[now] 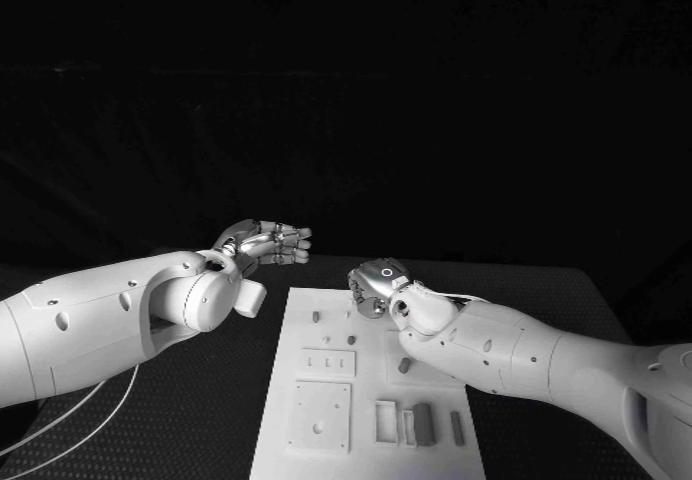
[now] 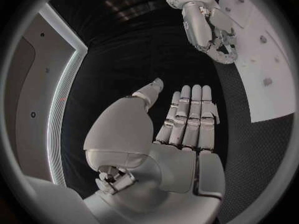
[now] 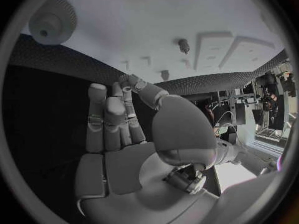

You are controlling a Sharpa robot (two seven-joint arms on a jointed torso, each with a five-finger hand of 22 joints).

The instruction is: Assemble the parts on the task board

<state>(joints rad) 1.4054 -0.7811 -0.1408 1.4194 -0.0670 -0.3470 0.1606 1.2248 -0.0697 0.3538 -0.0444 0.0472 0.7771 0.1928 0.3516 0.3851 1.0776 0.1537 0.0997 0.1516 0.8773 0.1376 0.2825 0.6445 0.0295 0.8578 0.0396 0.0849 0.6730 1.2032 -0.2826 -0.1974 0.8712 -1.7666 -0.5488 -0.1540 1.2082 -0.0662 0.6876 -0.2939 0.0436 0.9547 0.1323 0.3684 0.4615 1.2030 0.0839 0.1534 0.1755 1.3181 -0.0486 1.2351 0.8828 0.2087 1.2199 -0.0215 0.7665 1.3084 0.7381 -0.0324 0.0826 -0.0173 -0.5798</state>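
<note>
The white task board (image 1: 296, 440) lies lengthwise in the middle of the table. It carries two square plates (image 1: 319, 415), several upright slotted pieces (image 1: 420, 425) near its front and small pegs (image 1: 315, 317) further back. My right hand (image 1: 378, 287) is down at the board's far end, fingers curled. Near it, the right wrist view has the board (image 3: 156, 15), a round toothed part (image 3: 51, 19) and a peg (image 3: 184, 45). My left hand (image 1: 267, 243) hangs beyond the board's far left corner, flat and empty (image 2: 187, 119).
The black mat (image 1: 188, 420) runs along both sides of the board. My right forearm (image 1: 534, 360) crosses the board's right edge. In the left wrist view the right hand (image 2: 209, 27) is beside the board (image 2: 268, 59).
</note>
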